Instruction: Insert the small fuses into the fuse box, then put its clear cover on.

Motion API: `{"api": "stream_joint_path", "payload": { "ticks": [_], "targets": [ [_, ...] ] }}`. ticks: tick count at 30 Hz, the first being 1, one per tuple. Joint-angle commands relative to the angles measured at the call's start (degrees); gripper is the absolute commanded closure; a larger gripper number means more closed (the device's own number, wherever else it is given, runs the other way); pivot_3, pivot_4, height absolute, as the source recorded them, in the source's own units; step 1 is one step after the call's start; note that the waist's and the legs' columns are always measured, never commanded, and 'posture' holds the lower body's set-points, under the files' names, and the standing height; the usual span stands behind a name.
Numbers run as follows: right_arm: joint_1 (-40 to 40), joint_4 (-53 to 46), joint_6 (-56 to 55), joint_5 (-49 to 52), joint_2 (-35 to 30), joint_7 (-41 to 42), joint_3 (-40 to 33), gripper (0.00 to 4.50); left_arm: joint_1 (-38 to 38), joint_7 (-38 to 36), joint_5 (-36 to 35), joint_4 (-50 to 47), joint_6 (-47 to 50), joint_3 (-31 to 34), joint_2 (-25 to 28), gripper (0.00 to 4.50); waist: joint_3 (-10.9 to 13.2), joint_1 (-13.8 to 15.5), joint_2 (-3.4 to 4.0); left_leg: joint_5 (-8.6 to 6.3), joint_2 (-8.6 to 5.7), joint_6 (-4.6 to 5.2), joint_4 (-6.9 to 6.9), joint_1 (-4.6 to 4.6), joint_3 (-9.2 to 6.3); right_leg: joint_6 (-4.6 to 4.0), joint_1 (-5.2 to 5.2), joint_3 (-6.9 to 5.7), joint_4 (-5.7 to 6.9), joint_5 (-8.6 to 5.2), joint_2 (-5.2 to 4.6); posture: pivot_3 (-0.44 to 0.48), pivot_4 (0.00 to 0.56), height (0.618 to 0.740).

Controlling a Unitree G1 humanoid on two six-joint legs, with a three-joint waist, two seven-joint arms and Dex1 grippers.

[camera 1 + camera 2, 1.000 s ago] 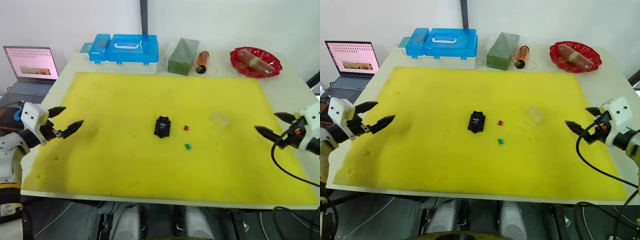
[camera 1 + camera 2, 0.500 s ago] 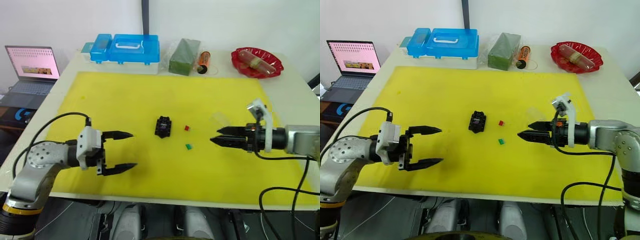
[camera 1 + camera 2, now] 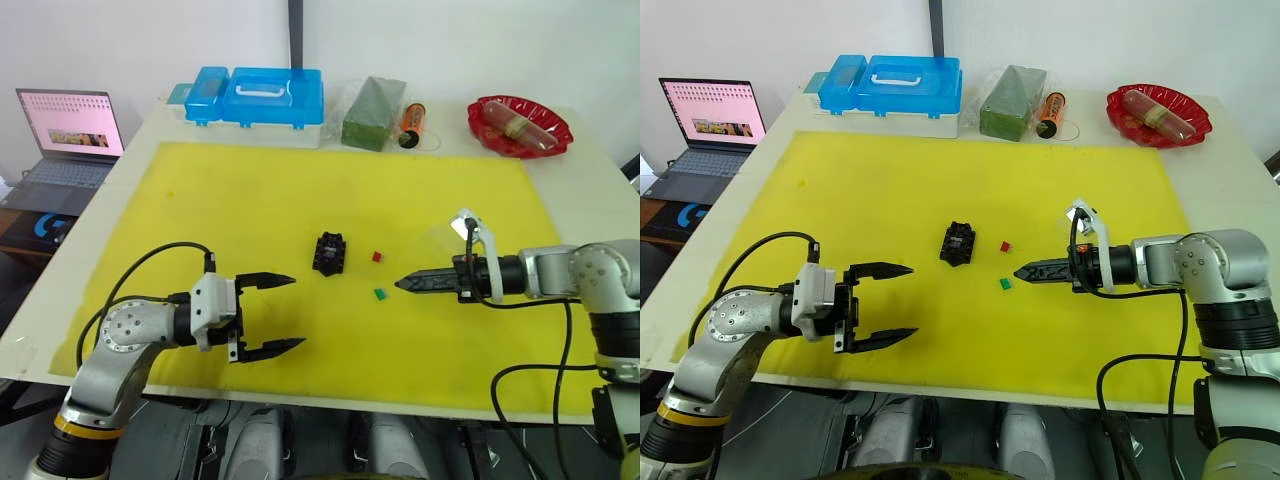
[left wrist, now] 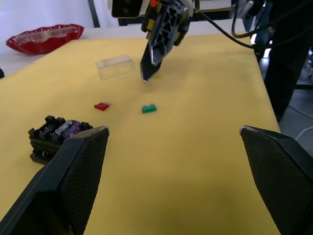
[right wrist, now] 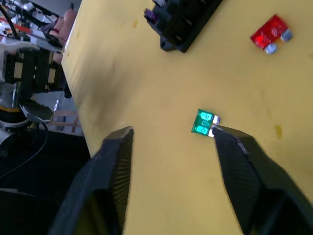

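The black fuse box [image 3: 328, 254] sits mid-mat with a purplish piece [image 4: 68, 128] in its slots. A red fuse [image 3: 376, 256] lies just to its right, and a green fuse [image 3: 379, 294] lies nearer me. The clear cover [image 4: 115, 66] rests farther right on the mat. My right gripper [image 5: 172, 129] is open and low over the mat, with one fingertip [image 5: 217, 129] right beside the green fuse [image 5: 203, 122]. My left gripper [image 3: 298, 312] is wide open, down-left of the fuse box, with nothing between its fingers.
A yellow foam mat [image 3: 250, 200] covers the table. Along the back edge stand a blue plastic case [image 3: 258, 95], a green block [image 3: 372, 100], an orange cylinder [image 3: 410, 122] and a red dish [image 3: 518, 122]. A laptop [image 3: 68, 125] sits off the table's left.
Both arms have swung in from the table's sides. The right gripper has moved left to the green fuse. The left gripper has moved right towards the fuse box, still open.
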Motion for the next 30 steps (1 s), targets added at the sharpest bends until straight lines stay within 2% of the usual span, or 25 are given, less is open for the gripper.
{"api": "stream_joint_path", "payload": {
  "ticks": [1, 30],
  "targets": [
    [-2.2, -0.2, -0.7, -0.4, 0.3, 1.7, 0.9, 2.48, -0.3, 0.7, 0.2, -1.4, -1.2, -1.1, -0.8, 0.00, 0.0, 0.0, 0.00, 0.00, 0.00, 0.00, 0.00, 0.00, 0.00, 0.00, 0.00, 0.00, 0.00, 0.00, 0.00, 0.000, 0.150, 0.740],
    [-3.7, 7.9, -6.2, -9.5, 4.1, 8.8, 10.6, 2.48, 0.0, 3.0, 4.2, -0.4, -6.8, -4.2, -2.4, 0.00, 0.0, 0.0, 0.00, 0.00, 0.03, 0.00, 0.00, 0.01, -0.02, 0.00, 0.01, 0.00, 0.00, 0.00, 0.05, 0.000, 0.150, 0.740]
  ]
}}
